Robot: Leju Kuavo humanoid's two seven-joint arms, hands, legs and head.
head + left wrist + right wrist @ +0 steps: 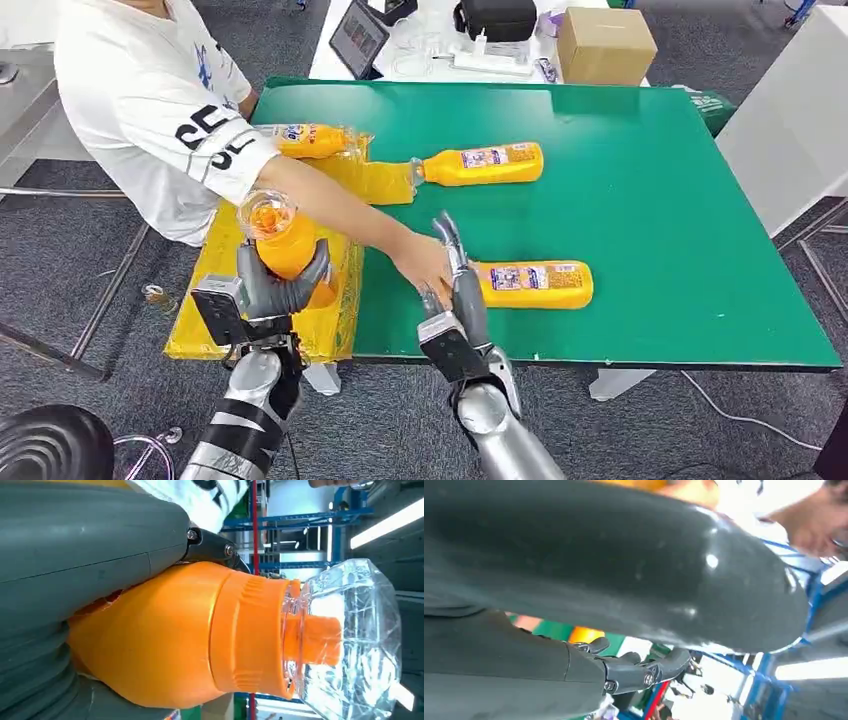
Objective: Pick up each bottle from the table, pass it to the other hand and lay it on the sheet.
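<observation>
Four orange plastic bottles are in play: one orange bottle with a clear faceted cap [283,240] stands upright in the robot's left hand [272,290], whose grey fingers wrap its upper body over the crinkled yellow sheet [215,300] at the table's left edge; a second bottle with a blue-and-white label [310,140] already lies on the far end of that sheet; a third labelled bottle [485,163] lies on the green table mat [650,200] with its cap touching the sheet's edge; and a fourth labelled bottle [535,284] lies on the mat just beside the robot's right hand [455,285]. That right hand holds nothing, its fingers stretched forward and apart beside the bottle's cap end. A person in a white printed shirt [150,100] reaches an arm across the sheet, their hand [425,265] touching or nearly touching the robot's right hand, I can't tell which. I'd judge that the main risk: the arm lies between the held bottle and the sheet's open space, so lowering the bottle could strike it, and the right hand closing could catch the person's fingers. The glossy bottle, gripped high near its cap, could also tip or slip. A brown cardboard box [605,42] sits on a white table beyond.
</observation>
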